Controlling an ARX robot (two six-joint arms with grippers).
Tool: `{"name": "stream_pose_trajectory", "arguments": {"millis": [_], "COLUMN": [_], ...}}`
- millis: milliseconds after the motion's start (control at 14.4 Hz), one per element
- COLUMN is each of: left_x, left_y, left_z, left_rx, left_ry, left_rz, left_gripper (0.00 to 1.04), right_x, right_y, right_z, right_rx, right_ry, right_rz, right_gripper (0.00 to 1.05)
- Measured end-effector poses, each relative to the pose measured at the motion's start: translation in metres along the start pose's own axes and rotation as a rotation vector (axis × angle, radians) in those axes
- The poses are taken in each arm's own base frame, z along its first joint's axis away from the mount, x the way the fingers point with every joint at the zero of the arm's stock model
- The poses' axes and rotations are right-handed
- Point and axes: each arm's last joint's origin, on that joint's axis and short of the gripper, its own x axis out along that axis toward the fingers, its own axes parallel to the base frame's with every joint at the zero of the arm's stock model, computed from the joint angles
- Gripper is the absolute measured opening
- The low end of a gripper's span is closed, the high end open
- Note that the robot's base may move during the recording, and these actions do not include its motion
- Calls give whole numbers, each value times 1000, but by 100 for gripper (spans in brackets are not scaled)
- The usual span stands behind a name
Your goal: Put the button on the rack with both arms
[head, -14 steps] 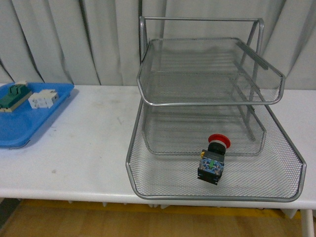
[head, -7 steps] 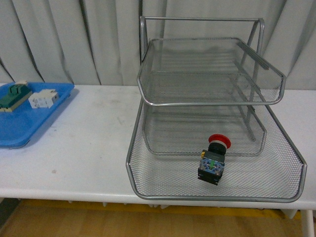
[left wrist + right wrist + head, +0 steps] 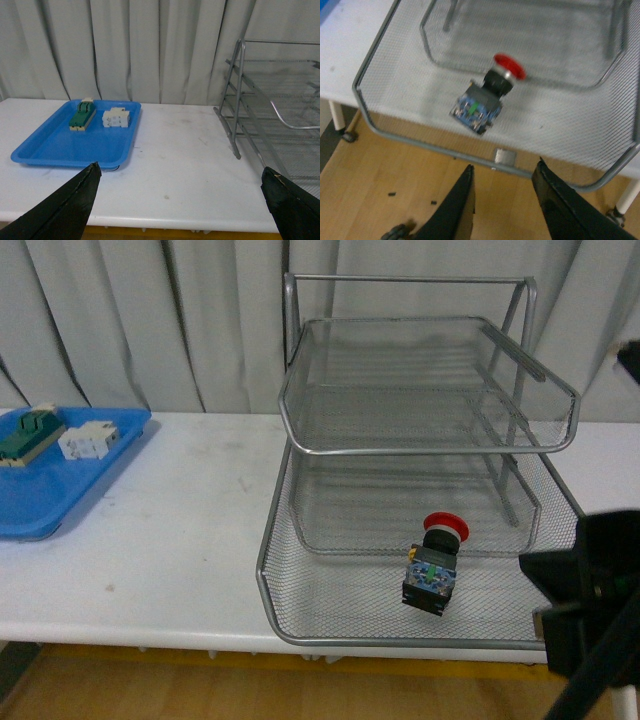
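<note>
Front and both wrist views share the rack (image 3: 430,390).

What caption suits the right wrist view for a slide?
Button lies in the bottom tier of the rack; the right pincer, half open and closing, hangs outside the front rim.

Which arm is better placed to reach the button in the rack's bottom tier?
The right: the right claw, half open and closing, hangs near the front rim of the rack, facing the button; the left claw faces the blue tray, off to the side.
</note>
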Motion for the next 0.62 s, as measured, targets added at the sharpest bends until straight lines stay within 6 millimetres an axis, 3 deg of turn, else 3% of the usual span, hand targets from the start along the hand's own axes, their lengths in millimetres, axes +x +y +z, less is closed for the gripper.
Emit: {"name": "stream_pose_trajectory", "arguments": {"millis": [208, 277, 623], "left_x": [0, 0, 0], "left_y": [0, 0, 0], "left_z": [0, 0, 0], "left_rx": [0, 0, 0], "left_ry": [-1, 0, 0], "left_rz": [0, 0, 0], "left_gripper": [98, 98, 98], "right_x": [3, 10, 46], "right_y": [8, 8, 7], "right_z": [-38, -46, -56], "right_rx": [44, 66, 102], "right_ry": [107, 130, 198], "right_rz": [39, 25, -27], "right_gripper": [8, 2, 2]}}
